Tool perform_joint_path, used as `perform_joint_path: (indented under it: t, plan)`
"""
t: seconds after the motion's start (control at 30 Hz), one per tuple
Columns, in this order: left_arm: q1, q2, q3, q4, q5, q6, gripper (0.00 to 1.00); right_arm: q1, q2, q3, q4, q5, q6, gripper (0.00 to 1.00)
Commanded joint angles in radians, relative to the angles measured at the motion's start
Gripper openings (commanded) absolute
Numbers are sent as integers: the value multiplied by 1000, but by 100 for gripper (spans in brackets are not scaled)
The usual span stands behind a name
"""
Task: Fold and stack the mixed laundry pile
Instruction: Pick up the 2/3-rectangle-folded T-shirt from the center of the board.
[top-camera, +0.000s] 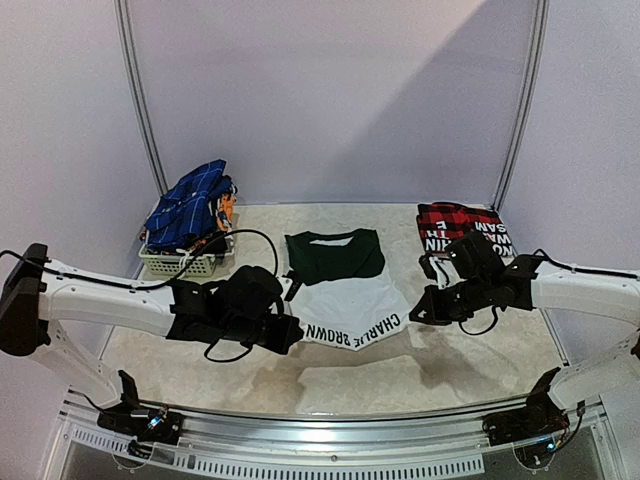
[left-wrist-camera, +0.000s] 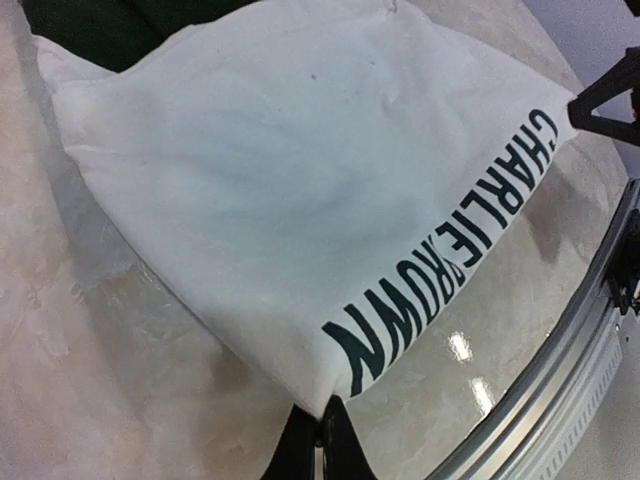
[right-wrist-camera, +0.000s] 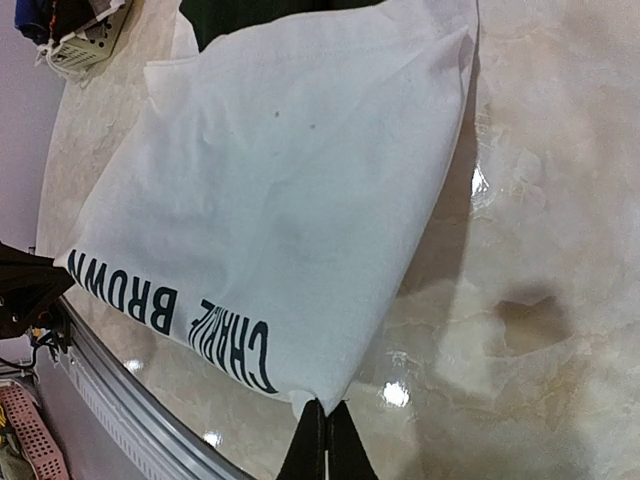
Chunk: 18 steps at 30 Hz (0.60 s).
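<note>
At the middle of the table (top-camera: 330, 390), the white T-shirt (top-camera: 350, 295) lies with its near hem held up, its dark green part toward the far side and its lettered hem toward the arms. The step in hand looks like the lengthwise fold, with the near hem carried up and over toward the collar. To do it well, both corners should rise together and at the same height, with the hem kept lightly taut between them so the cloth neither sags in the middle nor twists. The lift should be high enough for the white panel to peel off the stone rather than drag the whole shirt away. The corners should then come down squarely over the green part, and neither should be let go until the fold line lies straight. The left gripper (left-wrist-camera: 322, 422) is clenched on the near-left corner of the hem, just under the end of the lettering, with a small tuck of white cloth pinched between its tips. The right gripper (right-wrist-camera: 322, 418) is clamped in the same way on the near-right corner. Well apart from this, the red-and-black plaid shirt (top-camera: 462, 228) sits folded at the far right. The blue checked cloth (top-camera: 195, 200) is heaped in the white lattice basket (top-camera: 180, 265) at the far left.
</note>
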Motion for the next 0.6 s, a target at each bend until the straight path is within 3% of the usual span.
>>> perform_joint_path:
  t: [0.0, 0.33, 0.57]
  plan:
    - [-61, -65, 25, -97, -75, -31, 0, 23, -102, -11, -116, 73, 32, 0]
    - [-173, -120, 103, -218, -174, -54, 0, 55, -305, 27, -247, 109, 72, 0]
    - [-160, -84, 189, -287, -230, -11, 0, 56, -275, 136, -343, 219, 46, 0]
